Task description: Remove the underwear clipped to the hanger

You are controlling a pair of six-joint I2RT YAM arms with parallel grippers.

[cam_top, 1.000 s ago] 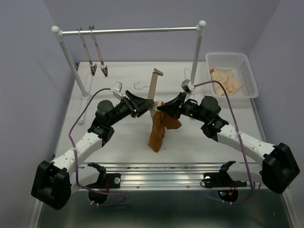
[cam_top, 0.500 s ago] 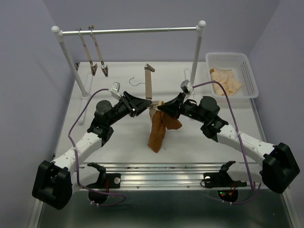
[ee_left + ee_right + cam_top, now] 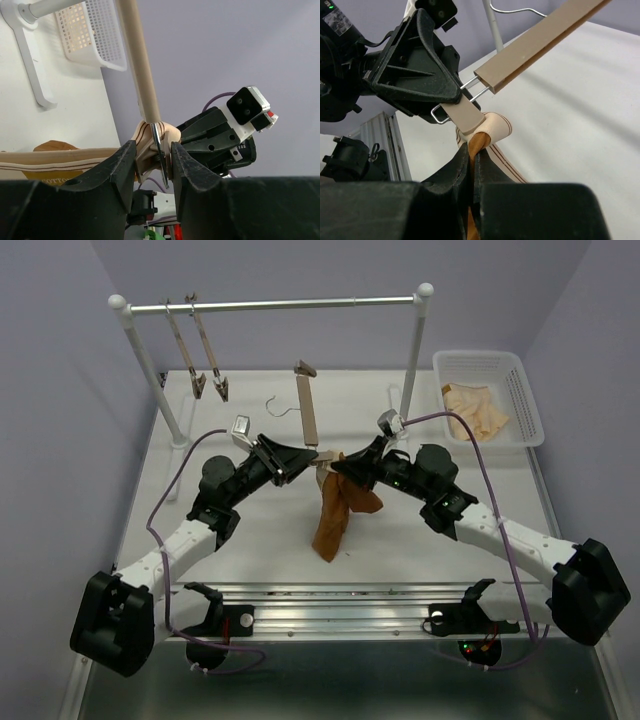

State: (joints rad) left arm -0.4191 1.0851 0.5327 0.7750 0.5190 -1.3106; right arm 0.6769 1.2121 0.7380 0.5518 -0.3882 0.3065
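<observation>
Left gripper (image 3: 313, 460) squeezes hanger (image 3: 308, 410) clip (image 3: 159, 150); right gripper (image 3: 335, 468) pinches underwear (image 3: 330, 520), drooping toward 6 o'clock over surface (image 3: 260, 535).

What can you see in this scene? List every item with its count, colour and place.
underwear: one, rust-orange, dangling from the hanger's near clip, mid-table
hanger: one, light wood, tilted between the tools
spare hangers: two, wood, on the rack's left end
rack: one, white posts with a metal bar, back of table
basket: one, white, back right corner
peach cloth: one, in the basket
table: one, white
left tool: black, closed on the hanger's clip
right tool: black, pinching the underwear
</observation>
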